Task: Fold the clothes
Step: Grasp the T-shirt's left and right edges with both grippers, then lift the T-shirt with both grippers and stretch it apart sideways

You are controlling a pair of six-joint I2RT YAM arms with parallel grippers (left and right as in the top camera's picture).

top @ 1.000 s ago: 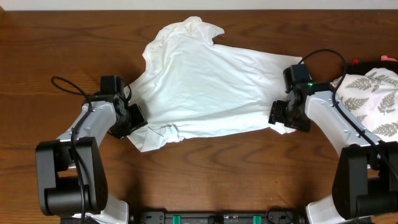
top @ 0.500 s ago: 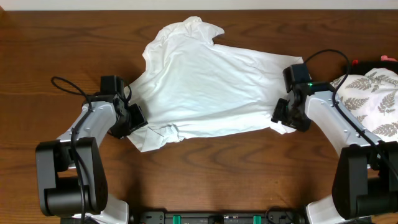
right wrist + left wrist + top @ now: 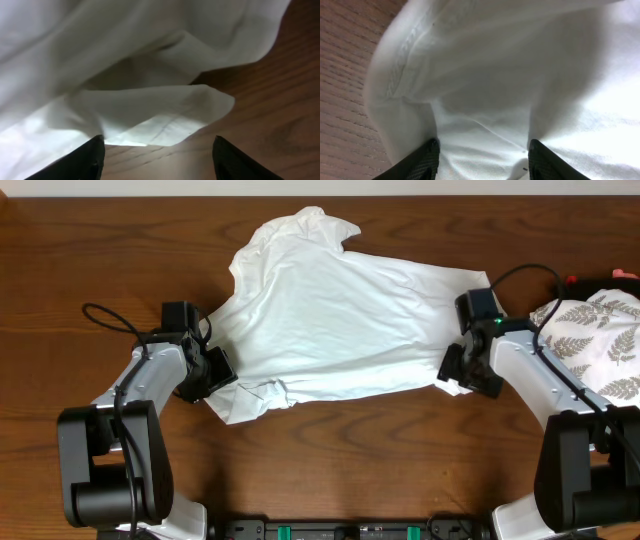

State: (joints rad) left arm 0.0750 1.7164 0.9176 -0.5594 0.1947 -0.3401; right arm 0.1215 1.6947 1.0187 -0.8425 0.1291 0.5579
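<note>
The white cotton short-sleeved T-shirt (image 3: 340, 320) looks soft, light and limp; I would take it at the hem corners; left gripper (image 3: 482, 152) and right gripper (image 3: 157, 150) both stand open.

leaf-print cloth (image 3: 605, 330): cut by right edge | left tool (image 3: 482, 150), right tool (image 3: 156, 145): fingers cropped at bottom edge

A white T-shirt (image 3: 340, 320) is pictured lying flat but creased, spread out between the left gripper (image 3: 213, 372) and the right gripper (image 3: 458, 370). One stitched edge is bunched in folds directly at the left gripper; a turned-over corner is laid just ahead of the right gripper. A rumpled peak is gathered on the far side, well beyond both
</note>
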